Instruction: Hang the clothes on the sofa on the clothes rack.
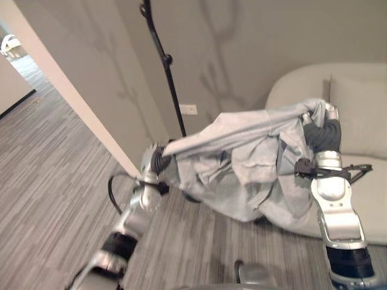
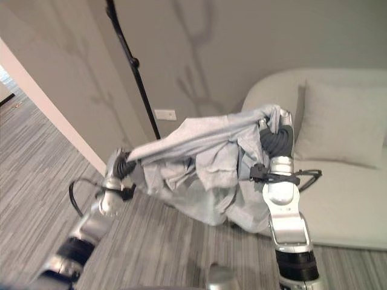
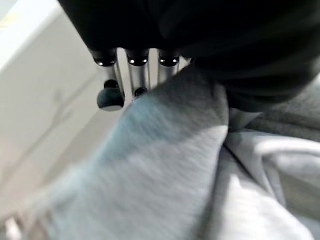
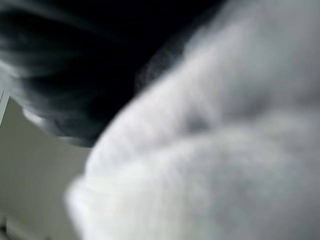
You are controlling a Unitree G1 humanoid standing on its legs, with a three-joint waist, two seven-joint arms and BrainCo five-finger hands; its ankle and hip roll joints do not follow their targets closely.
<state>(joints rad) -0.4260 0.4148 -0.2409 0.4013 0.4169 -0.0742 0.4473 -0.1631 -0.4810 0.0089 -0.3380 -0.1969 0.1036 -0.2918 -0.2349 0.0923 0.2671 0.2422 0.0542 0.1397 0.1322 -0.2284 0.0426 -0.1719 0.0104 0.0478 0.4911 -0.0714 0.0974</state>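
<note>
A grey garment [image 1: 242,163] stretches between both hands, lifted clear of the sofa [image 1: 363,121]. The left hand [image 1: 158,162] clutches one end just below the black rack pole [image 1: 163,60]. The right hand [image 1: 323,130] seems to clasp the other end, its fingertips showing on either side of the cloth.

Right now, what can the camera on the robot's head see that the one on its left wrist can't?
The left eye view takes in the black clothes rack, the cream sofa with its cushion, the striped grey floor and the right hand lifting one end of the cloth. The left wrist view alone shows, close up, the left hand's fingers curled over the fabric. Both show the grey garment and the left hand gripping it.
</note>
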